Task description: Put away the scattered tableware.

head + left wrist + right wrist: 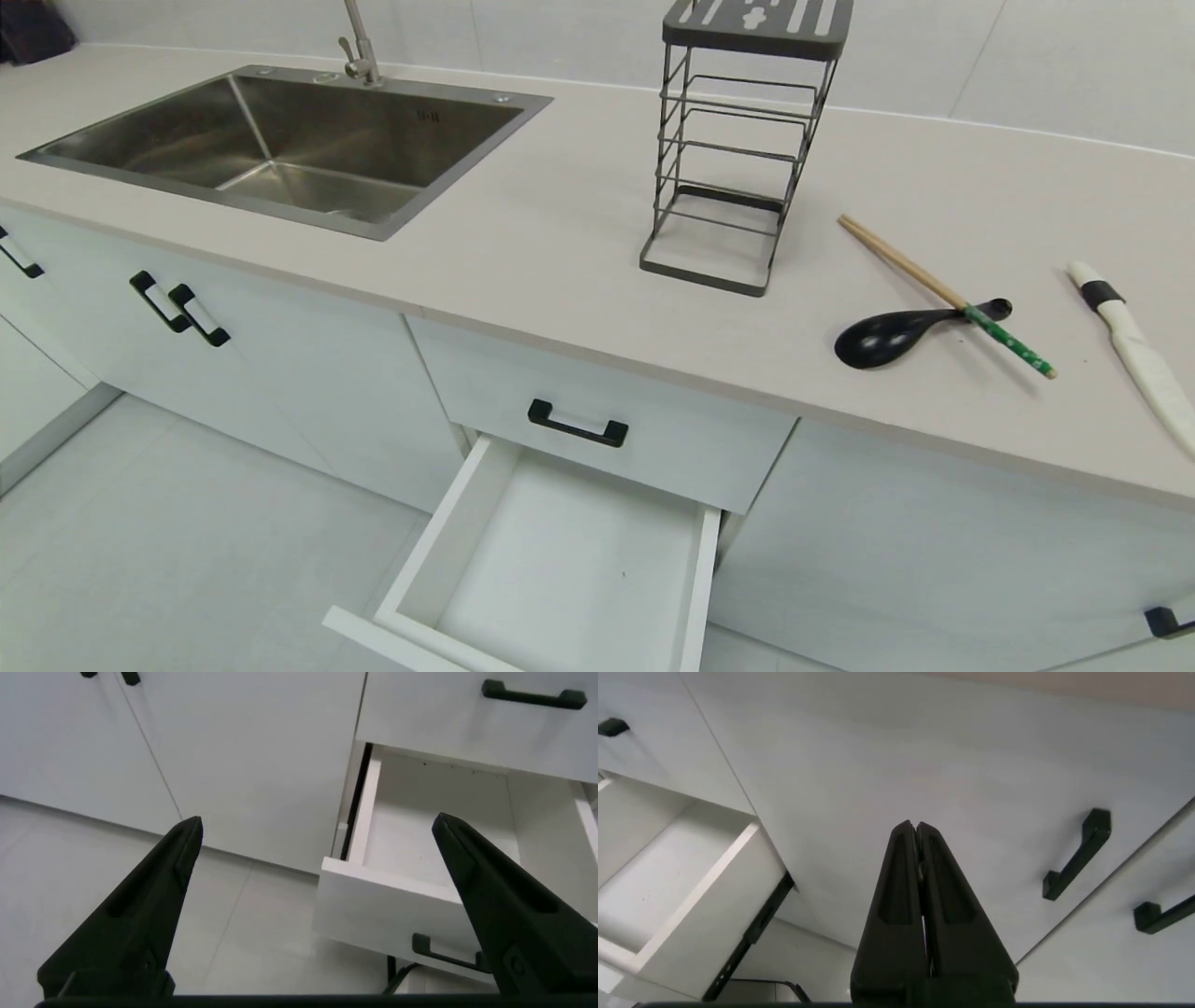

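A: Drawer (448,523) is standing open below the table (560,233). Where is the tableware lying?
B: Up on the table, to the right: chopsticks (920,278) crossing the spoon's (882,338) handle slantwise, knife (1134,350) beyond. Right jaws, closed tight, are probably hanging nearer; left jaws are gaping wide.

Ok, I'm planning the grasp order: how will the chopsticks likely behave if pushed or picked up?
The chopsticks look thin, stiff and light, so lifting should be easy. Being two loose sticks, they may split apart. They lie propped across the handle of the black spoon, so a push would probably roll them off or drag it.
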You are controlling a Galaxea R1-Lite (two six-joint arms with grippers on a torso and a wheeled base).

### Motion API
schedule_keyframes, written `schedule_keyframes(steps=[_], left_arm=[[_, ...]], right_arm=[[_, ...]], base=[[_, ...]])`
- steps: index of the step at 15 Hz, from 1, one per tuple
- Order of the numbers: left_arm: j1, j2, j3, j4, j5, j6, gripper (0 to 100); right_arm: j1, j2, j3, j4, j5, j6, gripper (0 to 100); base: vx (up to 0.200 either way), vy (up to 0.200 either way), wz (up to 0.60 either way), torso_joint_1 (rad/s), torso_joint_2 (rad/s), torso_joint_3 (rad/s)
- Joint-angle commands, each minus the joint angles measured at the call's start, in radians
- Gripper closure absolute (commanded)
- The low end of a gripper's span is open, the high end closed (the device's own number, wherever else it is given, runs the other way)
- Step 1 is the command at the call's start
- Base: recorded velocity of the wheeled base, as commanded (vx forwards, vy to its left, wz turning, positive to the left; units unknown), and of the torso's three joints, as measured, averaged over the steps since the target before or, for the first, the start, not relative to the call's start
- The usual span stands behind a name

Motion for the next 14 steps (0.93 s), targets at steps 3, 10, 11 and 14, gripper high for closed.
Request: schedule_keyframes(steps=[3,10,11,14], left_arm=[[-0.001,0.001,0.0,0.001,-0.001,0.004,0],[0.0,0.001,0.0,0.002,0.0,0.001,0],[0.0,0.001,0.0,0.002,0.0,0.001,0],[0.0,0.001,0.0,0.002,0.0,0.001,0]], right_arm=[[-0.001,0.0,0.0,0.0,0.0,-0.001,100],[0.001,0.0,0.001,0.0,0.0,0.002,100],[0.001,0.0,0.001,0.0,0.0,0.002,100],[-0.001,0.0,0.001,0.0,0.0,0.001,100]], base=[[0.0,0.0,0.0,0.227,-0.47,-0.243],[0.0,0.0,0.0,0.251,-0.51,-0.265],[0.0,0.0,0.0,0.271,-0.54,-0.271],[0.0,0.0,0.0,0.105,-0.19,-0.098]])
